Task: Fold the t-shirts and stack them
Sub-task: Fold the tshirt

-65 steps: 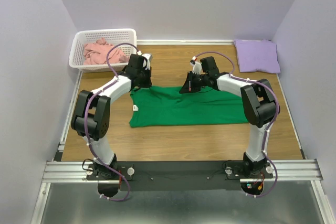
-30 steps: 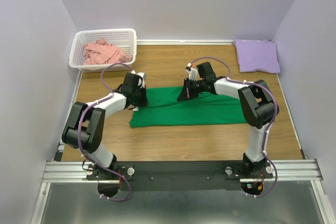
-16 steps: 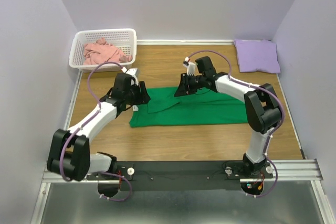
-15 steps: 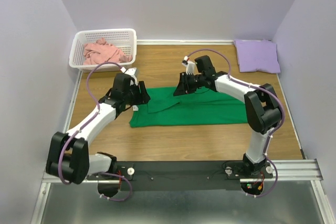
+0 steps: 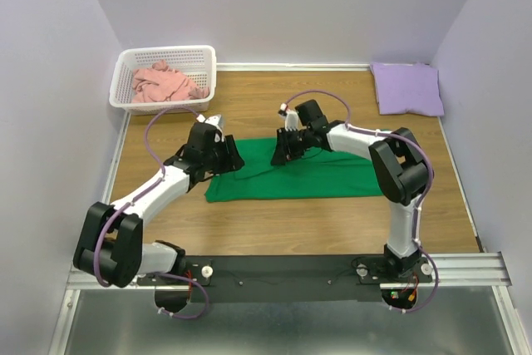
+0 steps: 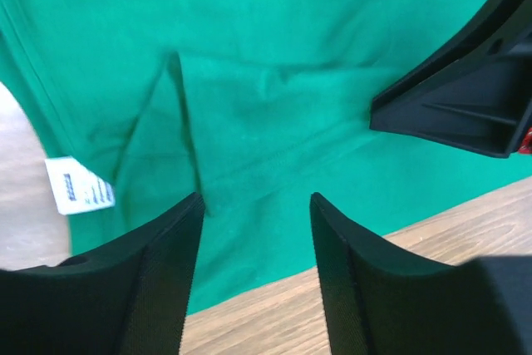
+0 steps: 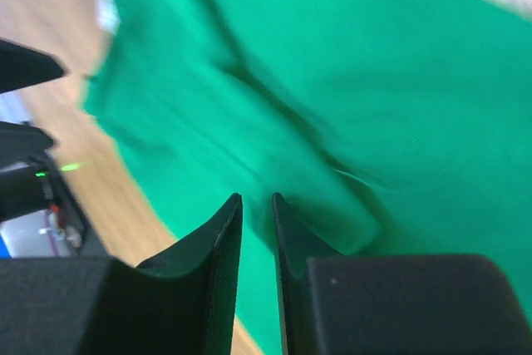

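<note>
Soft, even light, no glare.
Top view sharp, with faint shadows on the table [image 5: 274,214]; right wrist view motion-blurred across the shirt [image 7: 374,97]; left wrist view slightly soft.

Top view looks down; wrist views closely share green t-shirt [image 6: 332,56]

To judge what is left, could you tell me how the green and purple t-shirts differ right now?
The green t-shirt lies as a long strip at mid-table; the purple t-shirt is a compact folded square in the far right corner. The green one shows creases near its left end; the purple one looks flat and neat. Both rest on the wooden table.
</note>
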